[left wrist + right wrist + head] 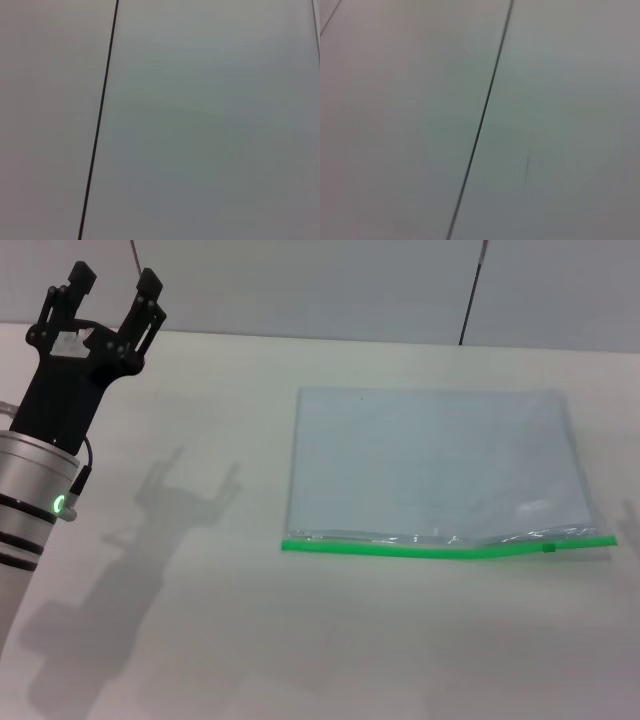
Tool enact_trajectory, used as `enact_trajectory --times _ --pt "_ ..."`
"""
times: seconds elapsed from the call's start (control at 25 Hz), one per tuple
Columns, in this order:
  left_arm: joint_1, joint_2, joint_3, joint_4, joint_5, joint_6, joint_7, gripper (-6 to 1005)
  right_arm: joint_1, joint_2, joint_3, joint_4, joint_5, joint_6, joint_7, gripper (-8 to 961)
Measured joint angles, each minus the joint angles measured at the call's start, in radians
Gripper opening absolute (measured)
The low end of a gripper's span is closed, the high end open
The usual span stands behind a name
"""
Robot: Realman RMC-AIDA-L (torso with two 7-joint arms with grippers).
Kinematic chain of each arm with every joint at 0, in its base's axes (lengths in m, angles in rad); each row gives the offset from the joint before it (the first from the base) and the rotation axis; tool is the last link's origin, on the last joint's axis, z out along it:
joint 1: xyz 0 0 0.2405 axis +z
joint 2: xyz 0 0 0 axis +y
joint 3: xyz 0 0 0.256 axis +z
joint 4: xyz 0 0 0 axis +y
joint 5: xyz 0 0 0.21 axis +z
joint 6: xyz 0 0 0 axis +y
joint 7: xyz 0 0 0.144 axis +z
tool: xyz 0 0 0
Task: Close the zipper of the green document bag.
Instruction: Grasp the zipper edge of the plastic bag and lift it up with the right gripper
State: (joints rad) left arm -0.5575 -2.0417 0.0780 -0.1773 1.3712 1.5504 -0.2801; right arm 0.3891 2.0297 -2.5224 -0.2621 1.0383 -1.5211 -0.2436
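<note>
Green document bag (432,465) lies flat on the bench (200,640), right of centre. Its zipper (440,547) runs left-right along the near edge, with the dark slider (548,548) close to the right end. Left end effector (108,302) is raised at far left, fingers spread and holding nothing, well apart from the bag. Right end effector is out of sight; wrist views show only wall panels. The slider looks nearer the right arm's side, and closing likely means a leftward pull.

Bright even light, soft arm shadow on table (200,640), right wrist view blurred
</note>
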Motion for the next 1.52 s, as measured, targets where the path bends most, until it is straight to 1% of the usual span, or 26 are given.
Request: enact_trajectory --times 0.16,0.36,0.56,0.72,1.24,1.52 --pt "0.002 0.0 0.0 0.002 -0.001 0.002 0.0 801 -0.022 0.005 -0.004 -0.011 -0.002 0.002 -0.213 891" --pt "0.002 0.0 -0.003 0.004 -0.005 0.0 -0.002 801 -0.069 0.007 -0.019 -0.007 -0.009 0.028 -0.39 891" --pt "0.012 0.0 -0.035 0.006 -0.005 -0.001 -0.002 801 -0.105 0.007 -0.035 0.008 -0.006 0.107 -0.548 890" --pt "0.019 0.0 -0.048 0.007 -0.005 -0.001 0.0 801 -0.118 0.011 -0.035 -0.002 -0.002 0.183 -0.697 890" --pt "0.022 0.0 -0.055 0.008 -0.004 -0.001 0.007 801 -0.131 0.012 -0.03 -0.001 -0.002 0.35 -0.88 888" --pt "0.022 0.0 -0.055 0.009 -0.004 -0.003 0.008 800 -0.142 0.015 -0.04 -0.036 -0.004 0.425 -0.942 885"
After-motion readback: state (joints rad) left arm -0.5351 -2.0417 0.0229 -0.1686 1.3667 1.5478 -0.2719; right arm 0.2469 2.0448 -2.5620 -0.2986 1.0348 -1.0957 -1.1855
